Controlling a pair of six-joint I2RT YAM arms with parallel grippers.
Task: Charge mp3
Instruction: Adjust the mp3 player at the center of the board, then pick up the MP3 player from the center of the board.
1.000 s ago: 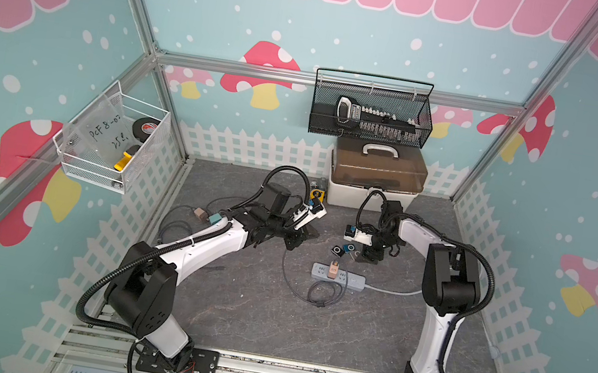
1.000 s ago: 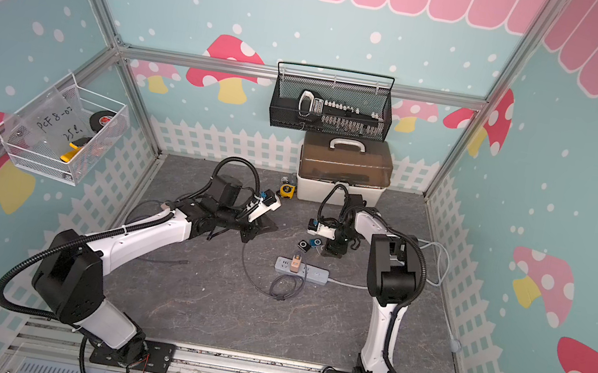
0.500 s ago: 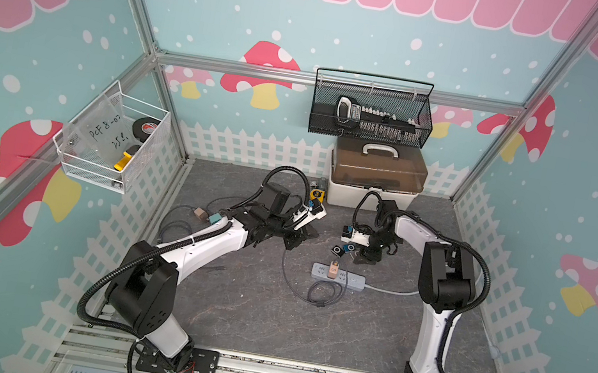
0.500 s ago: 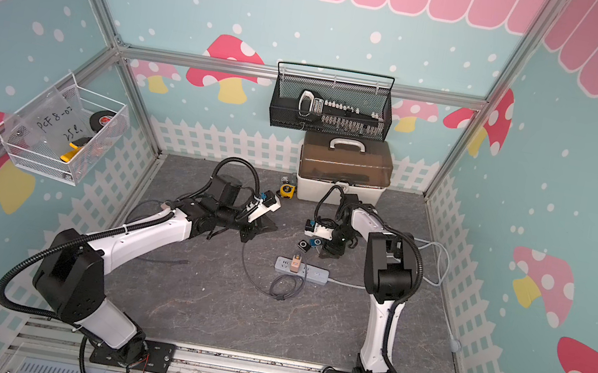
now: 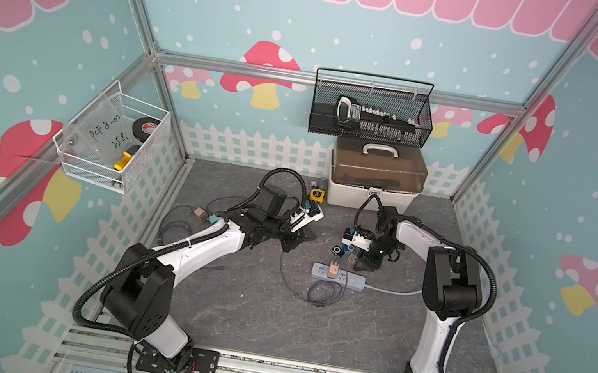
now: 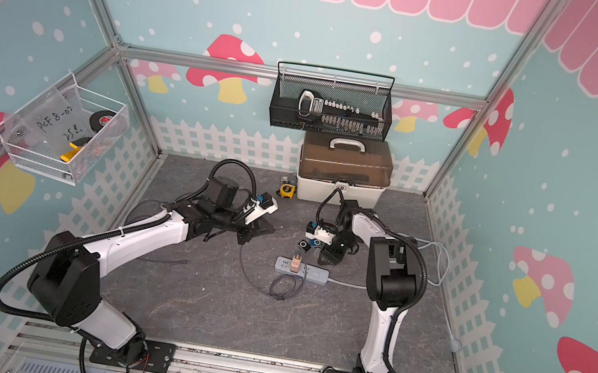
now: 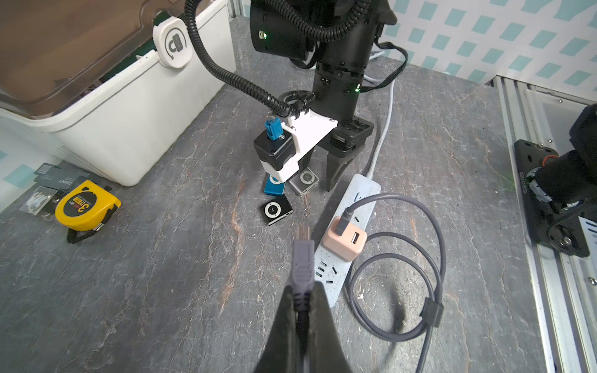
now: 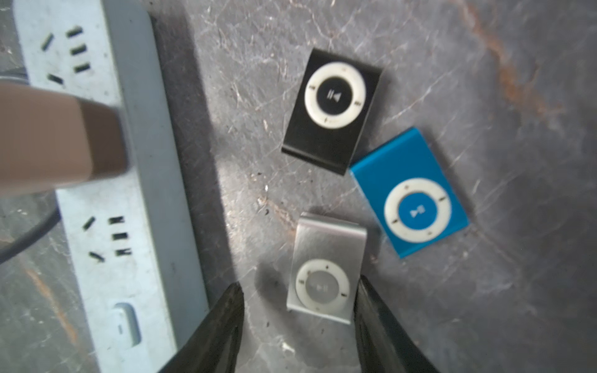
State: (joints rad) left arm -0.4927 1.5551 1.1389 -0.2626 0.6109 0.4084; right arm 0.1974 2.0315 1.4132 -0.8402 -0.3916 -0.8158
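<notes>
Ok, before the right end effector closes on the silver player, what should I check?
1. The silver player sits between the fingers of the right end effector: ok.
2. Fingers gripping it: not ok, a gap shows on one side.
3. The blue player and black player lie apart from those fingers: ok.
4. The left end effector is shut on the cable plug: ok.
5. Cable's other end in the pink charger on the power strip: ok.
6. Player's port facing the plug: cannot tell.
</notes>
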